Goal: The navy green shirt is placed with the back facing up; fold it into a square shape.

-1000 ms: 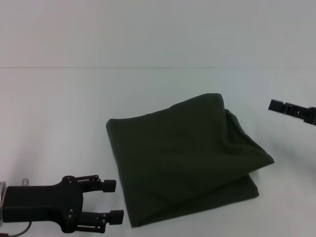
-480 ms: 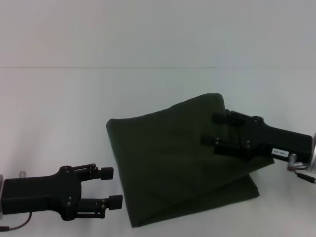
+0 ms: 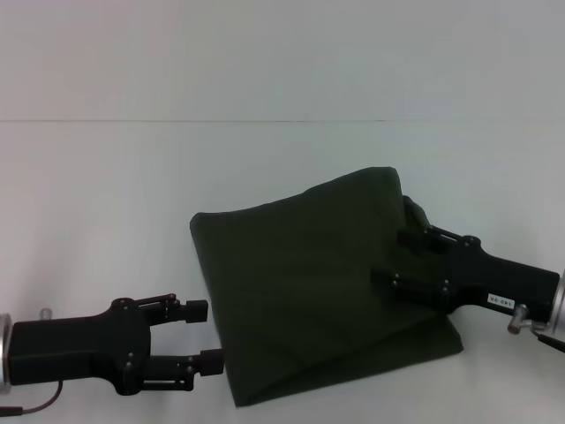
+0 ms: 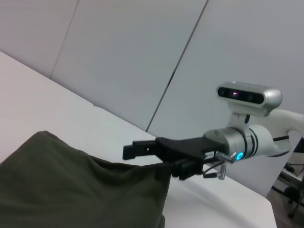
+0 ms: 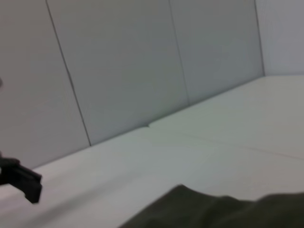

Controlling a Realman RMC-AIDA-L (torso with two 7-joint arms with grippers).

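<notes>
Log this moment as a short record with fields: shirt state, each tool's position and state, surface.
shirt: navy green shirt lies folded in a rough, skewed square, layers uneven at its right side
left tool: left tool open, low by the shirt's near-left edge; contact unclear
right tool: right tool open, over the shirt's right part
surface: white table
fold status: not yet a neat square

the navy green shirt (image 3: 309, 291) is matt, soft cloth; the table (image 3: 106, 194) looks smooth, perhaps laminate.
</notes>
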